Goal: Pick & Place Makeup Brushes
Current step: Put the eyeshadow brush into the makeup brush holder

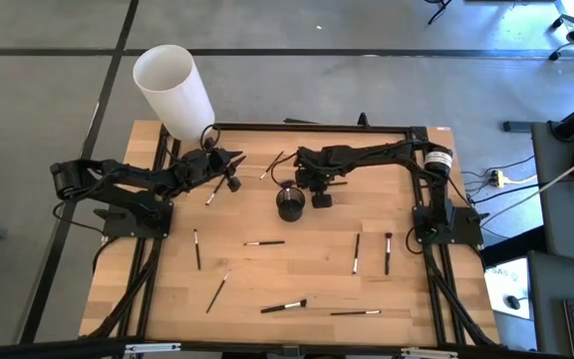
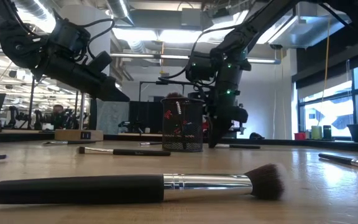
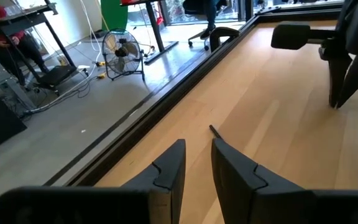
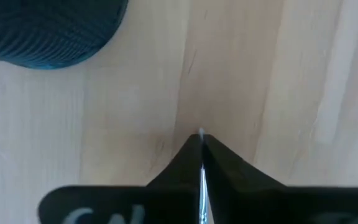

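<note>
Fluffy makeup brush (image 2: 135, 188) lies nearest on worktop (image 1: 297, 274). Right end effector (image 4: 201, 155) clamped on thin brush (image 4: 202, 186) beside mesh cup (image 1: 289, 204); next, lift over cup, release. Left end effector (image 3: 197, 165) slightly apart, waiting.

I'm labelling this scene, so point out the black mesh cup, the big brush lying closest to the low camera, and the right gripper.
black mesh cup (image 2: 183, 127): low view, on its mesh wall.
big brush (image 2: 79, 188): low view, on its black handle.
right gripper (image 4: 201, 142): right wrist view, where its fingertips meet, pinching something thin and silvery.
</note>
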Robot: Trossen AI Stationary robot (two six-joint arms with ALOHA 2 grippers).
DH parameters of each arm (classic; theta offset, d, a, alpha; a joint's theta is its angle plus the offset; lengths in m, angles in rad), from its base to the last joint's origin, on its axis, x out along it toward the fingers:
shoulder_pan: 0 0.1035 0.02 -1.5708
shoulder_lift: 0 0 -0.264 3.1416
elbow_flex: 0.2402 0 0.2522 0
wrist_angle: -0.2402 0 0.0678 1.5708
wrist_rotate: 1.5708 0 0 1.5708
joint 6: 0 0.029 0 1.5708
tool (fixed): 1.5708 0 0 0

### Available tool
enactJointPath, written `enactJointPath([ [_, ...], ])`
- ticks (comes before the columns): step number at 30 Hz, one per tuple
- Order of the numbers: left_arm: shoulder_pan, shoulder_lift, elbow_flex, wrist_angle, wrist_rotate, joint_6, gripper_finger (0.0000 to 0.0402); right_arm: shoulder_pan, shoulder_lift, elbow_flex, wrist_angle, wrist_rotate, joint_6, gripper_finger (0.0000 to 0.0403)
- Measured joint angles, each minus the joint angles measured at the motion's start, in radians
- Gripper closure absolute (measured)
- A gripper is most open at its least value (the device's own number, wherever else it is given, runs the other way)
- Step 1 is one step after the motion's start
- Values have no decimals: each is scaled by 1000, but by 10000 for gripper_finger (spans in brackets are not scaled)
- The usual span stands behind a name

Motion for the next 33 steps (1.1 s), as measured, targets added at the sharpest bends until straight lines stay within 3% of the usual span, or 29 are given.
enactJointPath([
  [6, 0, 0, 0, 0, 0, 0, 327, -10, -136, -2, 7, 37, 95, 397],
  [11, 0, 0, 0, 0, 0, -1, 327, -17, -267, -2, 137, 39, 291, 399],
  [18, -3, 0, 0, -21, 2, -9, 327, 78, -428, -107, 461, 77, 440, 401],
  [21, -3, 0, 0, -24, 1, -9, 327, 125, -485, -184, 682, 45, 500, 401],
  [25, -2, 0, 0, -24, 1, -2, 327, 178, -484, -285, 903, 9, 594, 401],
  [33, -2, 0, 0, -14, -7, -21, 327, 212, -426, -373, 971, 80, 636, 391],
])
